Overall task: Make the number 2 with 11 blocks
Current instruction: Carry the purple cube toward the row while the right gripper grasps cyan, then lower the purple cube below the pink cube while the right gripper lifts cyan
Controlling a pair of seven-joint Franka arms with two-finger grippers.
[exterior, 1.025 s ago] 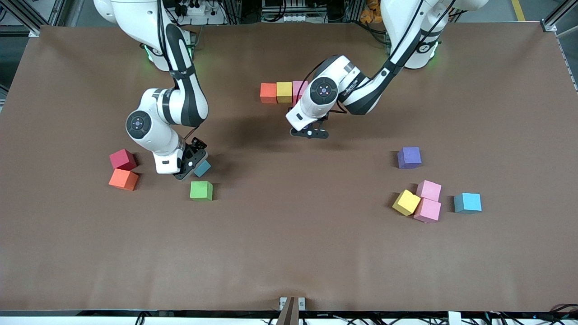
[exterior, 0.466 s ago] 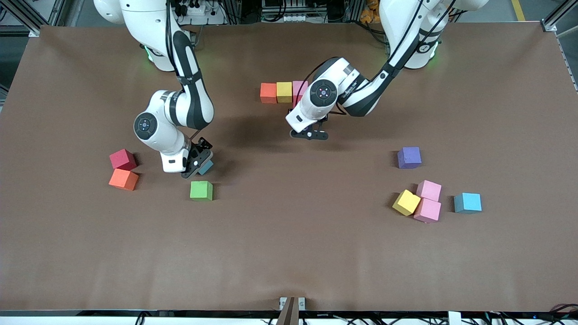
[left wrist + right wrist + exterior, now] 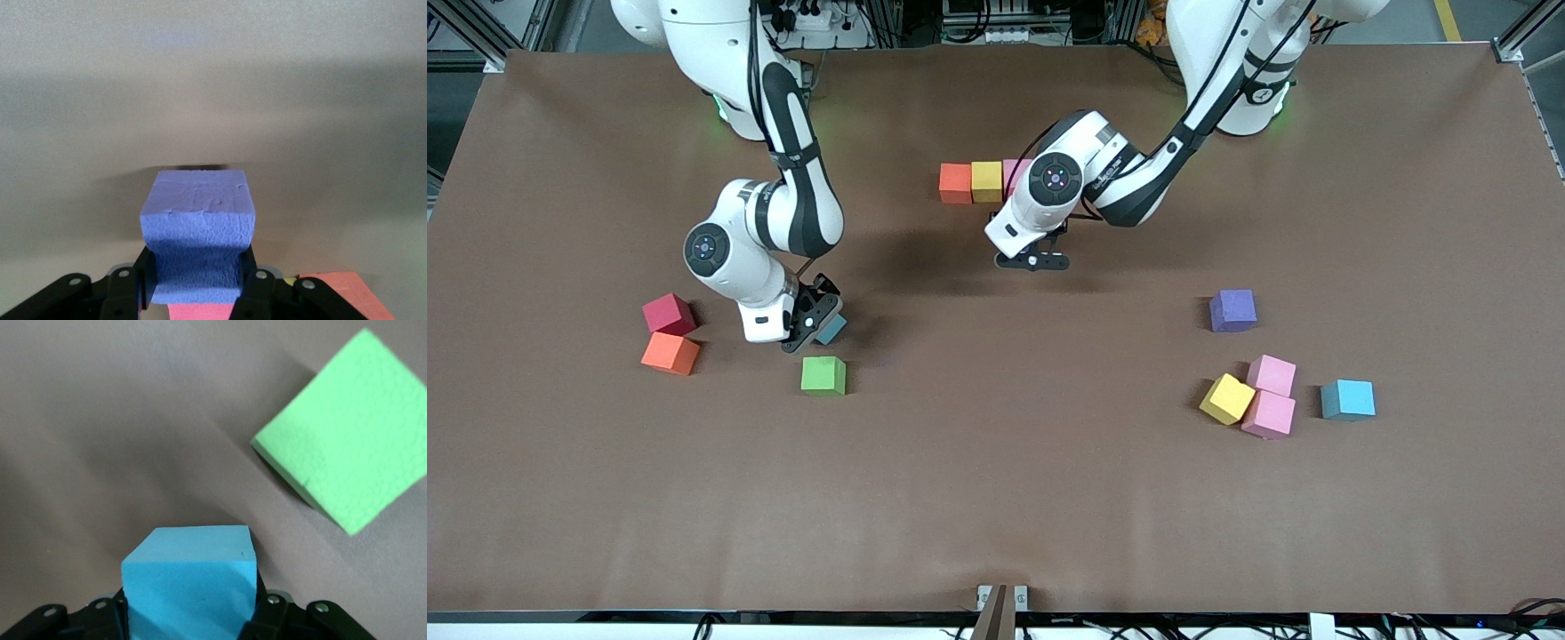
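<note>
My right gripper is shut on a light blue block, low over the table beside the green block. My left gripper is shut on a purple block, just above the table and beside a row of blocks: orange, yellow and pink. The left arm partly hides the pink block. In the front view the left hand hides the held purple block. A pinkish-red block shows under it in the left wrist view.
A crimson block and an orange block lie toward the right arm's end. Toward the left arm's end are a purple block, a yellow block, two pink blocks and a light blue block.
My right gripper has closed on the light blue block and its arm has shifted slightly. The left arm has stayed almost still with the purple block.
</note>
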